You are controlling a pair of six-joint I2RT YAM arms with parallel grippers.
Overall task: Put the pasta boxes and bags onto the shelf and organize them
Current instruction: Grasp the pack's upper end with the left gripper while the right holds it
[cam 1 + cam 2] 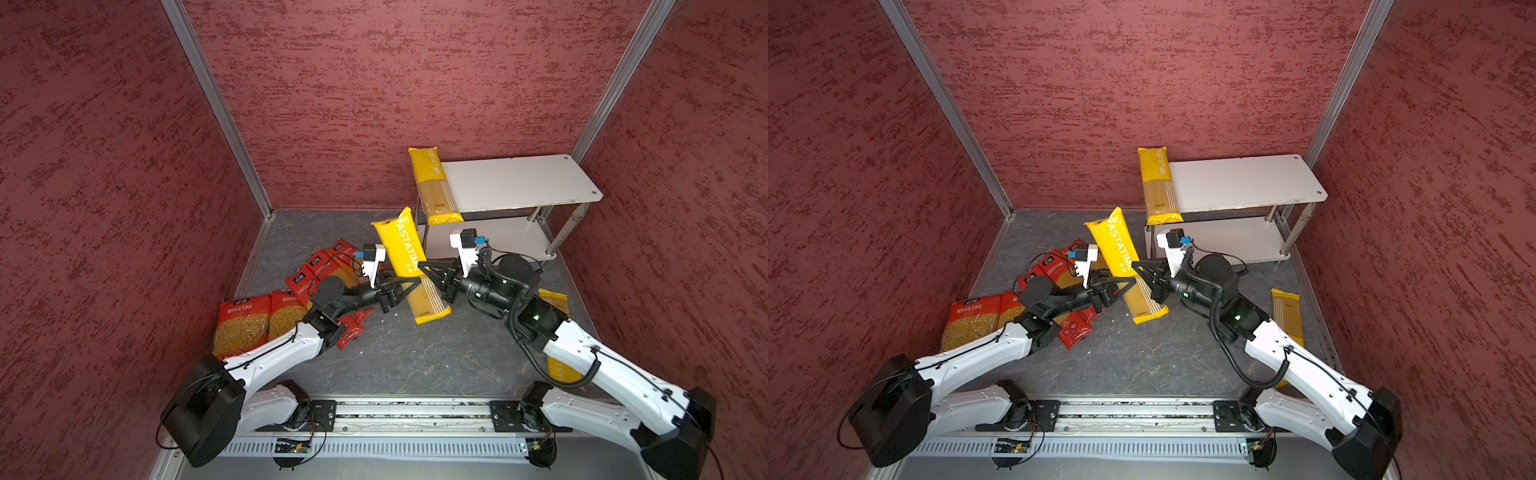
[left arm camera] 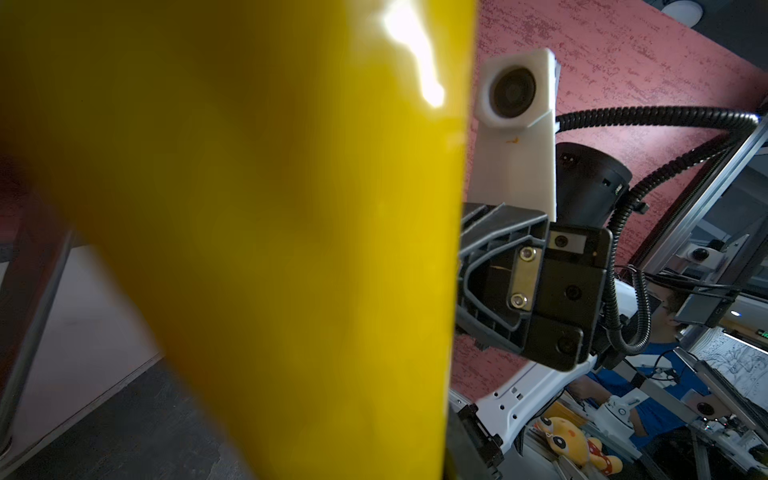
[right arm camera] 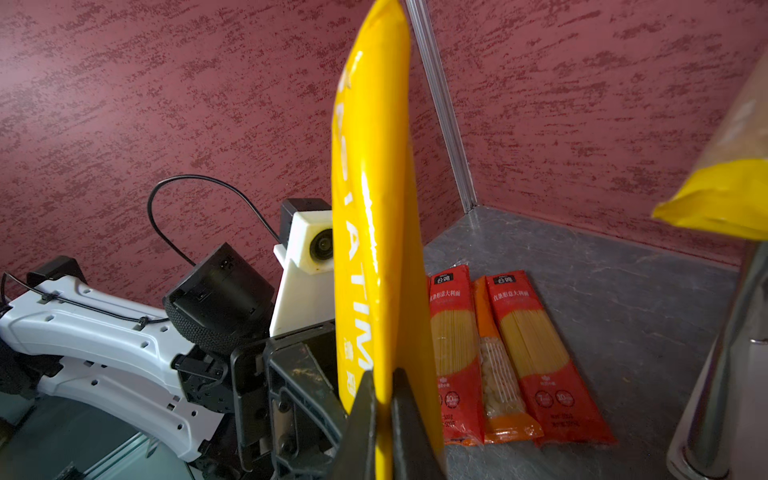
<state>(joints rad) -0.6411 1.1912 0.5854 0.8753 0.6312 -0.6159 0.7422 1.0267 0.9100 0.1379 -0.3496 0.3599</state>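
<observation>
A long yellow "PASTATIME" spaghetti pack [image 1: 405,253] [image 1: 1117,249] hangs tilted above the floor, between both arms. My right gripper [image 1: 420,264] [image 3: 382,374] is shut on its edge. From the other side my left gripper [image 1: 417,283] [image 1: 1134,281] meets the same pack, fingertips still closing on it; the pack [image 2: 249,208] fills the left wrist view and hides the jaws. Another yellow pack [image 1: 434,183] lies across the left end of the shelf [image 1: 519,178] top board, overhanging the front. Red spaghetti packs [image 3: 455,345] and an orange pack [image 3: 496,365] lie on the floor at left.
Two wide red short-pasta bags [image 1: 243,320] lie under the left arm. A third yellow pack [image 1: 555,301] lies on the floor, partly under the right arm. The shelf's lower board [image 1: 498,241] is bare; a chrome leg [image 3: 723,353] stands close. Red walls enclose three sides.
</observation>
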